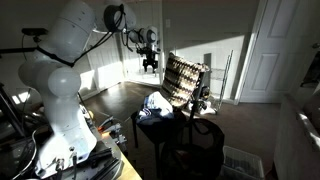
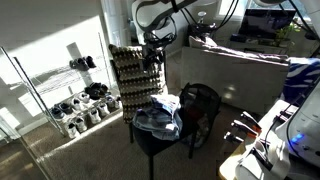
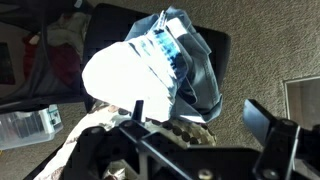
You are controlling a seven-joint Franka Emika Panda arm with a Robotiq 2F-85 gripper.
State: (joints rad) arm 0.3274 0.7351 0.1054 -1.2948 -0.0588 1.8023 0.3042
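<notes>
My gripper (image 1: 150, 63) hangs high in the air, open and empty; it also shows in an exterior view (image 2: 153, 55). In the wrist view its two dark fingers (image 3: 200, 128) stand wide apart with nothing between them. Below it a crumpled blue and white cloth (image 3: 185, 55) lies on the seat of a black chair (image 2: 150, 137); the cloth shows in both exterior views (image 1: 155, 104) (image 2: 160, 115). A brown and white patterned panel (image 1: 185, 80) stands upright just behind the cloth (image 2: 130, 70), and its edge shows under the gripper in the wrist view (image 3: 185, 130).
A black mesh laundry hamper stands beside the chair. A wire shoe rack (image 2: 80, 100) with several pairs of shoes lines the wall. A sofa (image 2: 240, 70) is behind. White doors (image 1: 275, 50) are at the back. The floor is carpeted.
</notes>
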